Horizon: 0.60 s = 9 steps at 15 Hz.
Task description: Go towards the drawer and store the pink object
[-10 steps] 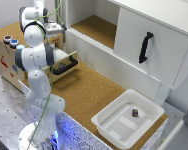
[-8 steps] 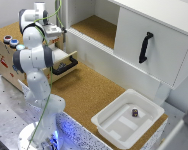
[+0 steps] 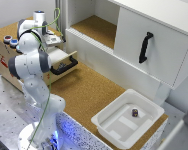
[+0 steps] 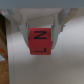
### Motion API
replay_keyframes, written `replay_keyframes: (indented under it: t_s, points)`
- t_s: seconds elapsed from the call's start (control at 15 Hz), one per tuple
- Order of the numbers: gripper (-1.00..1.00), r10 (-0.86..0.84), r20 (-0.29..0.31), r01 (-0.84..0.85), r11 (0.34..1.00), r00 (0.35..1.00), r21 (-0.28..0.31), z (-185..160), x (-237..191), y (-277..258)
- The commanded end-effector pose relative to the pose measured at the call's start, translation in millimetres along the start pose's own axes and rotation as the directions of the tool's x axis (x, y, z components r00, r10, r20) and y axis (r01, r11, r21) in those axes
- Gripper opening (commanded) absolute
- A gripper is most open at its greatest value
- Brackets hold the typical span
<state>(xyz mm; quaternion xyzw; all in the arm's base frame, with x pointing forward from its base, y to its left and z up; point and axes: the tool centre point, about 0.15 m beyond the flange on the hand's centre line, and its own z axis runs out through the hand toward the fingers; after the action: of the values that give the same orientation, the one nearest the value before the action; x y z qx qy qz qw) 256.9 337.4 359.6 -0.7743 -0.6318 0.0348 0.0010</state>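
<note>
Over at the exterior view's left, the white Franka arm point(image 3: 31, 75) reaches back toward the light plywood box point(image 3: 6, 55), and its gripper point(image 4: 41, 26) is mostly hidden behind its own links from that angle. The wrist view settles what it carries: the two pale fingers point(image 4: 22, 30) are clamped on the sides of a pink-red cube with black letters on its faces point(image 4: 40, 42), which hangs between and just below them. I can read an N on the face nearest the camera and an L on the one under it.

Just beside the gripper, on the side toward the exterior view's right, the small pale wooden drawer point(image 3: 61, 59) is pulled out of the box, its black bar handle point(image 3: 65, 66) facing out over the brown cork-like surface point(image 3: 86, 90). From either view I cannot tell if the cube is directly over the drawer's opening.

Well away from the gripper, toward the exterior view's right, sits a white plastic tub point(image 3: 111, 127) with a small dark object point(image 3: 135, 113) on its floor. Beyond it stands a large white cabinet door with a black handle point(image 3: 145, 47). Three small round things point(image 3: 10, 41) rest on top of the plywood box, near the arm.
</note>
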Motion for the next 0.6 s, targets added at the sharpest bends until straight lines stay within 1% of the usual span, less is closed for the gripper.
replay_keyframes:
  t_s: [0.0, 0.27, 0.4, 0.47, 0.53]
  points:
    - [-1.0, -0.092, -0.082, 0.092, 0.996, 0.992, 0.0, 33, 8, -1]
    - [-1.0, -0.103, -0.082, 0.103, 0.995, 0.991, 0.003, 39, 8, 13]
    - [-1.0, -0.1, -0.055, 0.101, 0.995, 0.993, 0.009, 45, 6, 20]
    - [1.0, -0.08, -0.048, 0.081, 0.997, 0.996, 0.008, 43, 5, 24]
    - [1.0, -0.073, -0.055, 0.073, 0.997, 0.996, 0.004, 38, 3, 24]
